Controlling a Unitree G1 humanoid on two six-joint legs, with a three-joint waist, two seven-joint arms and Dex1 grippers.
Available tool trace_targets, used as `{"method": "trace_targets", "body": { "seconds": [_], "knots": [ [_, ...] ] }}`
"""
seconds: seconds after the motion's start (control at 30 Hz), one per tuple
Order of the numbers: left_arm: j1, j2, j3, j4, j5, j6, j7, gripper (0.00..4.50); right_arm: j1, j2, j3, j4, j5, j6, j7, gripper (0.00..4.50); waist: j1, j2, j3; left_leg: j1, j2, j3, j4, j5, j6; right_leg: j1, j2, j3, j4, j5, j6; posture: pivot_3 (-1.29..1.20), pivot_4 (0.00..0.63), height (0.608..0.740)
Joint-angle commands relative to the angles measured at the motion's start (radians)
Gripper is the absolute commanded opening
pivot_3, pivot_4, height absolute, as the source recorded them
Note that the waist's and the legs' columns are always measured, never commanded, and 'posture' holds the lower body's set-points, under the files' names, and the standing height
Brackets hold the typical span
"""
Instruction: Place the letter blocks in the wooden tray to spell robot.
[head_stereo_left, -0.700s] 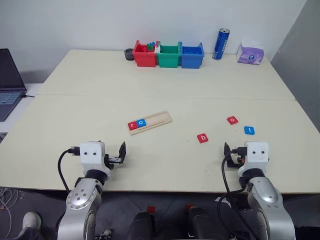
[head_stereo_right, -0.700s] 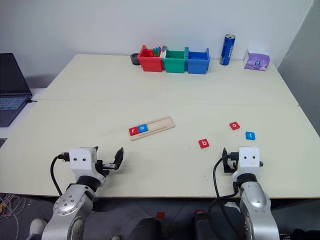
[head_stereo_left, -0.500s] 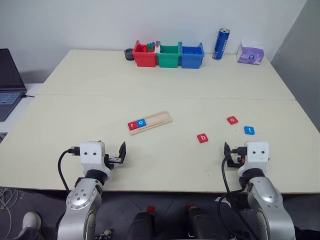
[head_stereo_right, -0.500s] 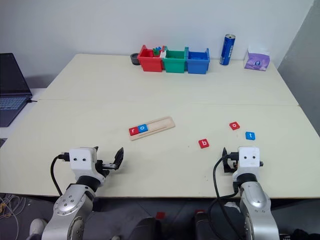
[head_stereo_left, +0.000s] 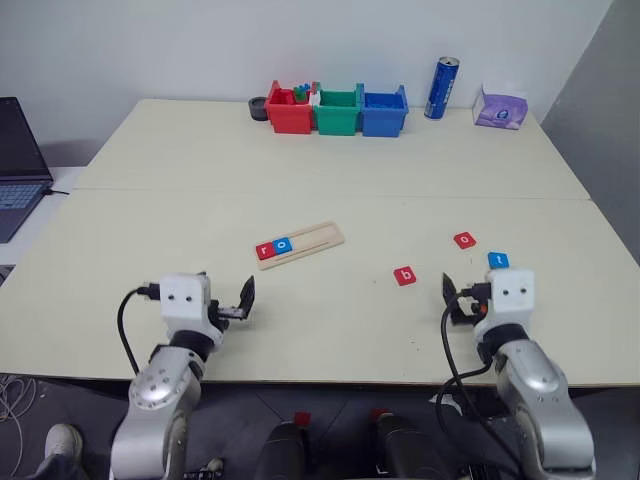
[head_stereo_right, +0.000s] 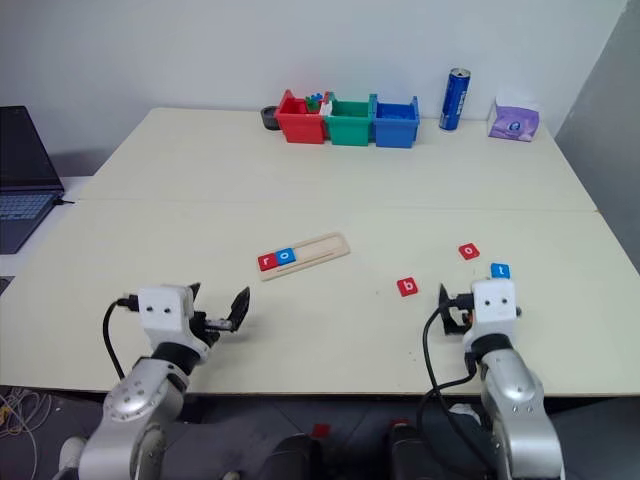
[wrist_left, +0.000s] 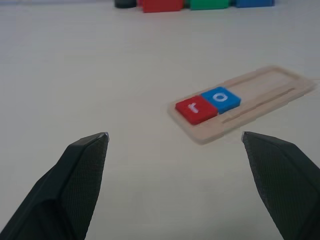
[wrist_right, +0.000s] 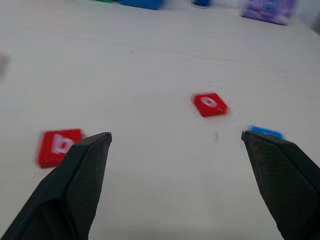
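Observation:
The wooden tray lies mid-table, angled, with a red "r" block and a blue "o" block side by side at its left end. Three letter blocks lie loose on the table to the right: a red "b", a red "o" and a blue "t". My left gripper hovers open and empty near the front edge, short of the tray. My right gripper is open and empty too, just short of the blue "t", with the red "b" to its left.
Red, green and blue bins stand in a row at the back edge, beside a blue can and a purple tissue pack. A laptop sits off the table's left side.
Both hands have edged slightly forward over the table, the right one closer to the blue "t". Tray and blocks have not moved.

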Motion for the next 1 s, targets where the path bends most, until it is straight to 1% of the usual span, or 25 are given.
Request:
{"method": "trace_targets", "body": {
  "seconds": [0.03, 0.13, 0.17, 0.27, 0.37, 0.47, 0.6, 0.73, 1.0],
  "knots": [
    [-0.107, 0.107, 0.035, 0.076, -0.058, -0.002, -0.131, 4.5, -0.092, -0.116, 0.022, -0.035, 0.171, 0.064, 0.238, 4.43, 0.0, 0.0, 0.0, 0.0, 0.0, 0.0, 0.0, 0.0, 0.0, 0.0, 0.001, 0.0, 0.0, 0.0, 0.0, 0.0, 0.15, 0.74],
    [-0.199, 0.198, 0.015, 0.197, -0.087, -0.026, -0.267, 4.5, -0.193, -0.195, 0.041, 0.01, 0.284, 0.111, 0.383, 4.43, -0.001, 0.0, 0.0, 0.001, 0.0, 0.0, -0.001, 0.0, 0.0, 0.001, 0.002, 0.0, 0.0, -0.001, -0.001, 0.0, 0.15, 0.74],
    [-0.219, 0.218, 0.006, 0.229, -0.089, -0.038, -0.302, 4.5, -0.216, -0.21, 0.046, 0.024, 0.306, 0.119, 0.41, 4.43, -0.001, 0.0, 0.0, 0.001, 0.001, 0.0, -0.001, 0.0, 0.0, 0.001, 0.002, -0.001, -0.001, -0.001, -0.002, 0.0, 0.15, 0.74],
    [-0.302, 0.284, -0.05, 0.375, -0.09, -0.094, -0.482, 4.5, -0.302, -0.245, 0.081, 0.078, 0.373, 0.151, 0.506, 4.43, -0.001, 0.0, 0.0, 0.0, 0.001, -0.001, -0.001, 0.0, 0.0, 0.0, 0.003, -0.001, -0.001, -0.001, -0.002, 0.0, 0.15, 0.74],
    [-0.392, 0.324, -0.087, 0.516, -0.088, -0.142, -0.617, 4.5, -0.354, -0.258, 0.101, 0.108, 0.405, 0.167, 0.542, 4.43, 0.0, 0.0, 0.0, -0.001, 0.001, -0.001, -0.001, 0.0, 0.0, -0.001, 0.003, -0.001, -0.001, -0.001, -0.003, 0.0, 0.15, 0.74],
    [-0.484, 0.356, -0.126, 0.687, -0.047, -0.237, -0.719, 4.5, -0.385, -0.262, 0.122, 0.128, 0.408, 0.163, 0.553, 4.43, 0.001, 0.0, 0.0, -0.003, 0.001, -0.001, -0.001, 0.0, 0.0, -0.002, 0.003, -0.002, -0.001, -0.001, -0.003, 0.0, 0.15, 0.74],
    [-0.602, 0.367, -0.164, 0.903, 0.0, -0.349, -0.815, 4.5, -0.401, -0.258, 0.14, 0.137, 0.4, 0.157, 0.549, 4.43, 0.001, 0.0, 0.0, -0.005, 0.001, -0.001, -0.001, 0.0, 0.0, -0.004, 0.003, -0.001, 0.0, -0.001, -0.003, 0.0, 0.15, 0.74],
    [-0.716, 0.357, -0.199, 1.12, 0.049, -0.455, -0.895, 4.5, -0.407, -0.251, 0.143, 0.134, 0.402, 0.16, 0.527, 4.43, 0.001, 0.0, 0.0, -0.006, 0.001, -0.001, -0.001, 0.0, 0.0, -0.005, 0.003, -0.002, 0.0, 0.0, -0.005, 0.0, 0.15, 0.74],
    [-0.907, 0.307, -0.239, 1.477, 0.14, -0.598, -0.974, 4.5, -0.395, -0.249, 0.137, 0.077, 0.426, 0.211, 0.482, 4.43, 0.001, 0.0, 0.0, -0.006, 0.001, -0.001, 0.0, 0.0, 0.001, -0.005, 0.003, -0.002, 0.0, 0.001, -0.006, 0.0, 0.15, 0.74]
  ]
}}
